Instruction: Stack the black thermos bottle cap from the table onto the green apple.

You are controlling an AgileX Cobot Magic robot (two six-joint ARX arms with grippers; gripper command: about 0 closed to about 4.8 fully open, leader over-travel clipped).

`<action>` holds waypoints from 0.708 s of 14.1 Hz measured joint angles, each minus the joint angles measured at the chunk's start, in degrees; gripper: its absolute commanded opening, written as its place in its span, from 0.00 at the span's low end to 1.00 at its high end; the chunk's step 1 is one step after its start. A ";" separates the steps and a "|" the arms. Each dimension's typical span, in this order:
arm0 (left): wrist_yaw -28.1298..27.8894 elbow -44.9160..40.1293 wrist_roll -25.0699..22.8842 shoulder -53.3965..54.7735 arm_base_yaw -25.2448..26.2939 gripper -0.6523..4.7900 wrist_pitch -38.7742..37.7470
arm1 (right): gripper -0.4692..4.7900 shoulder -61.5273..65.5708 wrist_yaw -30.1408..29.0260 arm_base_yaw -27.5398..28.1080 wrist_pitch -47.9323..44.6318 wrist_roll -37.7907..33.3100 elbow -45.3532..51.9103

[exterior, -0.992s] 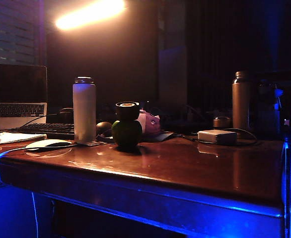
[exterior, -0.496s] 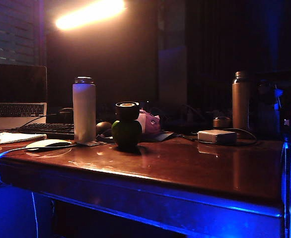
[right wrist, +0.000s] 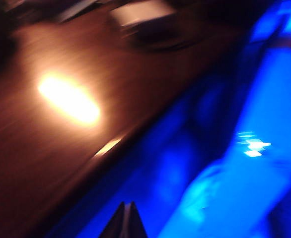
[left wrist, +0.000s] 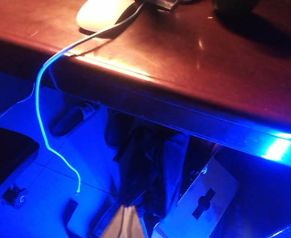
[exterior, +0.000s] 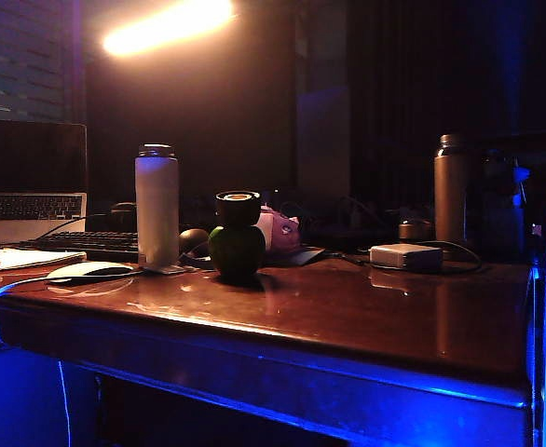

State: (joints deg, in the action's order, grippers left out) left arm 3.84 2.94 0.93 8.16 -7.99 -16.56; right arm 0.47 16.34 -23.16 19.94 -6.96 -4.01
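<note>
- One black thermos bottle cap (exterior: 238, 208) sits upright on top of one green apple (exterior: 237, 250); the cap is short and squat, with a lighter ring glowing on its top face.
- The apple is round, dark green in this dim light, and rests on the glossy brown table (exterior: 348, 312), set back from the front edge and left of the middle.
- Just to the left of the pair stands one tall white thermos (exterior: 156, 206) with a dark metal top, close to the apple but not touching it.
- Right behind the apple lies one pink and white bundle (exterior: 279, 232).
- One white mouse (exterior: 90, 271) lies near the table's left front edge, with a cable running off over the edge; the left wrist view shows the same mouse (left wrist: 103, 13).
- One dark keyboard (exterior: 87, 243) and one laptop (exterior: 29, 179) sit further back on the left.
- Far to the right stand one tall metal bottle (exterior: 450, 189) and one small white box (exterior: 405, 256) with a cord.
- The right gripper (right wrist: 126, 220) hangs off the table's front edge, over the blue-lit floor, its two tips pressed together and holding nothing; that view is blurred.
- The left gripper is shut too, holding nothing.
</note>
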 measured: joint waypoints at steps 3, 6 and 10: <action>0.00 0.00 0.00 0.00 0.00 0.12 0.02 | 0.08 -0.28 -5.57 10.38 -0.61 3.58 0.15; 0.00 0.00 0.02 0.00 0.00 0.12 0.00 | 0.08 -0.28 -20.48 22.21 -5.60 4.31 1.55; 0.00 0.00 0.02 0.00 0.00 0.12 0.00 | 0.08 -0.28 -23.69 25.86 -6.51 4.33 1.90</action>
State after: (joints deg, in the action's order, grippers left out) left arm 3.84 2.94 0.95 8.16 -7.99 -16.56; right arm 0.19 -7.35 2.70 13.43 -2.63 -2.11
